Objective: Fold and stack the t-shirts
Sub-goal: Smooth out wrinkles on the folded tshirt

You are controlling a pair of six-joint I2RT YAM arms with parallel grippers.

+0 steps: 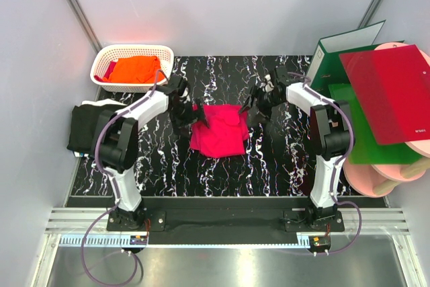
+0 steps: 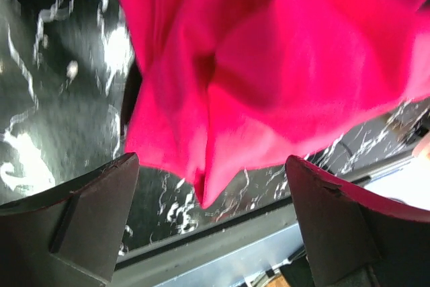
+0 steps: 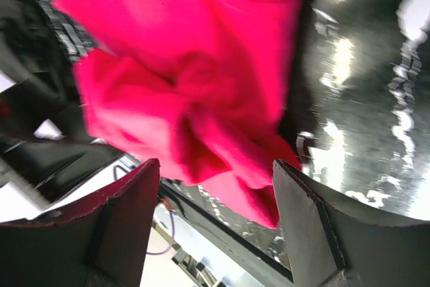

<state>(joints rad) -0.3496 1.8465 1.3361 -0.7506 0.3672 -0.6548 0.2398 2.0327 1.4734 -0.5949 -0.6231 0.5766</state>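
The crimson-pink t-shirt (image 1: 218, 131) lies loosely folded and rumpled on the black marbled table. My left gripper (image 1: 193, 117) is at its left upper edge, open, with nothing between the fingers. In the left wrist view the shirt (image 2: 282, 65) lies just beyond the open gripper (image 2: 211, 216). My right gripper (image 1: 254, 107) is at the shirt's right upper corner, also open and empty. In the right wrist view the shirt (image 3: 181, 72) is bunched ahead of the open gripper (image 3: 215, 216). The orange t-shirt (image 1: 134, 68) lies in the basket. The black t-shirt (image 1: 91, 126) lies at the table's left edge.
A white lattice basket (image 1: 127, 50) stands at the back left. A glossy red folder (image 1: 386, 92), a green binder (image 1: 339, 55) and pink spools (image 1: 390, 173) sit at the right. The table's front edge (image 1: 222, 196) runs just ahead of the arm bases.
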